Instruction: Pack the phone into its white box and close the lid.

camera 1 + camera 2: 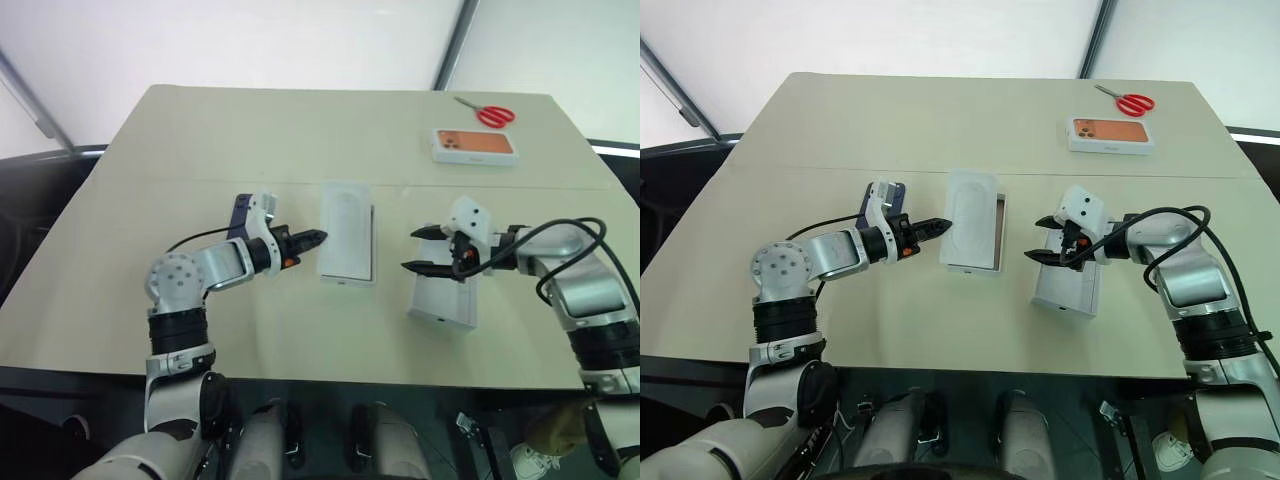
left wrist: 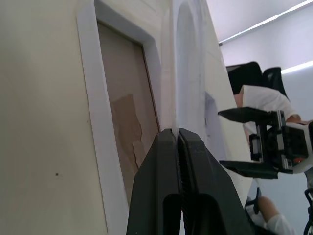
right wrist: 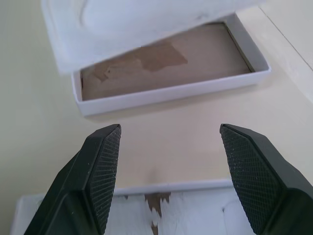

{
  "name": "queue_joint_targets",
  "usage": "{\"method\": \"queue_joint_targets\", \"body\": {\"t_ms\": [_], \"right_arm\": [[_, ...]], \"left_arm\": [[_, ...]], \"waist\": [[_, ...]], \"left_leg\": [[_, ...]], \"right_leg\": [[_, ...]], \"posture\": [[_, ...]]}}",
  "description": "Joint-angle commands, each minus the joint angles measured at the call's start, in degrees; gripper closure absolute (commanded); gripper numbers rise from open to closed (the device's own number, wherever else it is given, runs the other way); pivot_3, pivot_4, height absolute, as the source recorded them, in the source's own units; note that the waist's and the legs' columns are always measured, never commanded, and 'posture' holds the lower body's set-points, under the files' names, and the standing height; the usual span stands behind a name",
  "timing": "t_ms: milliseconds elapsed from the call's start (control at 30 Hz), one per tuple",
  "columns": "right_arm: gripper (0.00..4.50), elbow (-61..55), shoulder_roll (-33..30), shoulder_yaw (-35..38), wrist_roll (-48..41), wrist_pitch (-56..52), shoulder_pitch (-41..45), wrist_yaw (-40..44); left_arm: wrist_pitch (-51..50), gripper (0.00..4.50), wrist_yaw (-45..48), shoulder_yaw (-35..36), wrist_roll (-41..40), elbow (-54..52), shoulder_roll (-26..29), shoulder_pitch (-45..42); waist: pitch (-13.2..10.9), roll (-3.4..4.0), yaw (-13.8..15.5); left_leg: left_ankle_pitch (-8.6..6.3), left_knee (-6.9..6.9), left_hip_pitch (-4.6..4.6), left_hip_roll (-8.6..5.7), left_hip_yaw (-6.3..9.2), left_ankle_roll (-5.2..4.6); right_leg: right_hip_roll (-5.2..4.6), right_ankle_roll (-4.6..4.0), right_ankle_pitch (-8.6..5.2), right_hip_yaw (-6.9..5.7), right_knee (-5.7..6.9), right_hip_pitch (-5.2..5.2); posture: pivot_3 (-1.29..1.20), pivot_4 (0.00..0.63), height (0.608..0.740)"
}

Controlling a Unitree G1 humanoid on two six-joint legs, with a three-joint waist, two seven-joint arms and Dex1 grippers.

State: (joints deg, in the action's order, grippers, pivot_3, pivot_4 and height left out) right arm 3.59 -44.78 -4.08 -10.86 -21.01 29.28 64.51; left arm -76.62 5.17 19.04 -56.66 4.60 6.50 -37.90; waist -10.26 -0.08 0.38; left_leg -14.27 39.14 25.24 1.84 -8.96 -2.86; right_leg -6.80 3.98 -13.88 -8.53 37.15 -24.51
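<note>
The white box [image 1: 373, 243] lies mid-table with its brown floor [image 3: 161, 68] showing in both wrist views. A flat white insert [image 1: 346, 232] with an oval recess is tilted over it. My left gripper [image 1: 312, 239] is shut on the insert's left edge, holding it up. A dark blue edge of the phone [image 1: 891, 194] peeks out behind my left wrist; the rest is hidden. My right gripper [image 1: 425, 250] is open and empty just above the lid [image 1: 446, 303], which lies inner face up to the right of the box.
A second white box with an orange phone picture [image 1: 475, 146] and red scissors [image 1: 490, 114] lie at the far right of the table. Bare tabletop stretches behind the box and along the left side.
</note>
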Motion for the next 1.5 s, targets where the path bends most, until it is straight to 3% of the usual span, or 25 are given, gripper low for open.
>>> {"method": "queue_joint_targets", "body": {"t_ms": [33,133,167,233,400,700,800,967,1267,1500], "right_arm": [[1.13,-1.24,0.83,0.44,-0.04,1.27,0.94,-1.28],[1.13,-0.74,1.39,0.4,0.22,1.76,1.08,-1.87],[1.09,-0.59,1.54,0.46,0.36,2.08,1.14,-2.08],[1.08,-0.41,1.77,0.46,0.46,2.46,1.28,-2.28],[1.08,0.23,2.87,0.22,0.6,3.36,1.96,-3.1],[1.08,-0.53,8.66,-1.76,1.11,2.86,4.99,-6.36],[1.91,1.16,11.23,-3.5,3.02,3.03,6.79,-8.69],[4.43,4.55,14.9,-6.88,5.58,2.57,9.21,-11.12],[4.47,8.81,14.59,-15.76,13.32,6.12,9.56,-8.88],[4.47,17.24,18.58,-15.0,16.01,11.43,13.0,-14.21]], "left_arm": [[2.06,4.5,2.64,-1.89,1.55,0.96,0.36,-1.43],[3.13,4.5,4.16,-3.08,2.62,1.9,0.47,-1.71],[3.33,4.2,4.24,-3.03,2.76,2.12,0.32,-1.82],[3.72,3.54,4.29,-3.29,3.42,2.47,0.22,-2.08],[5.31,1.06,5.37,-3.52,5.23,3.37,0.85,-2.97],[11.75,1.06,10.18,-4.2,7.37,-4.07,6.09,-1.32],[22.04,1.01,17.5,-11.69,15.78,-10.83,13.27,3.18],[28.5,1.01,23.66,-10.29,16.66,-12.98,17.47,7.81],[37.85,1.01,24.09,-12.32,24.15,-14.32,19.22,12.26],[37.16,1.01,22.89,-12.58,23.6,-16.68,16.0,14.24]], "waist": [[0.0,0.0,0.16],[0.0,0.0,0.36],[0.0,0.0,0.34],[0.0,0.0,0.28],[0.0,0.0,0.21],[0.0,0.0,-0.01],[0.0,0.03,-0.8],[-0.01,0.05,-1.04],[-0.01,0.05,-0.99],[0.0,0.04,-1.19]], "left_leg": [[0.0,0.0,0.0,0.0,0.0,0.0],[0.0,0.01,0.02,-0.01,0.01,0.0],[0.0,0.01,0.02,-0.02,0.01,0.0],[0.0,0.01,0.02,-0.01,0.01,0.0],[0.0,0.01,0.02,0.0,0.01,0.0],[0.0,0.0,0.02,0.01,0.01,0.0],[0.02,-0.04,0.01,0.03,0.0,0.03],[0.02,-0.08,0.02,0.01,-0.02,0.05],[0.02,-0.1,0.05,0.02,-0.01,0.04],[0.02,-0.1,0.03,0.03,-0.01,0.04]], "right_leg": [[0.0,0.0,0.0,0.0,0.0,0.0],[-0.02,0.0,0.0,0.0,-0.01,0.0],[-0.03,0.0,0.0,0.0,-0.02,0.0],[-0.03,0.0,0.0,0.0,-0.02,0.0],[-0.01,0.0,0.0,0.0,-0.02,0.0],[-0.01,0.0,0.0,0.0,-0.01,-0.01],[0.01,-0.01,0.0,0.0,0.01,-0.04],[-0.02,-0.02,0.0,0.0,0.0,-0.06],[-0.03,-0.02,0.0,0.0,-0.02,-0.08],[-0.01,-0.02,0.0,0.0,0.0,-0.08]], "posture": [[0.0,0.15,0.738],[0.0,0.15,0.738],[0.0,0.15,0.738],[0.0,0.15,0.738],[0.0,0.15,0.738],[0.0,0.15,0.738],[0.0,0.15,0.738],[0.0,0.15,0.738],[0.0,0.15,0.738],[0.0,0.15,0.738]]}}
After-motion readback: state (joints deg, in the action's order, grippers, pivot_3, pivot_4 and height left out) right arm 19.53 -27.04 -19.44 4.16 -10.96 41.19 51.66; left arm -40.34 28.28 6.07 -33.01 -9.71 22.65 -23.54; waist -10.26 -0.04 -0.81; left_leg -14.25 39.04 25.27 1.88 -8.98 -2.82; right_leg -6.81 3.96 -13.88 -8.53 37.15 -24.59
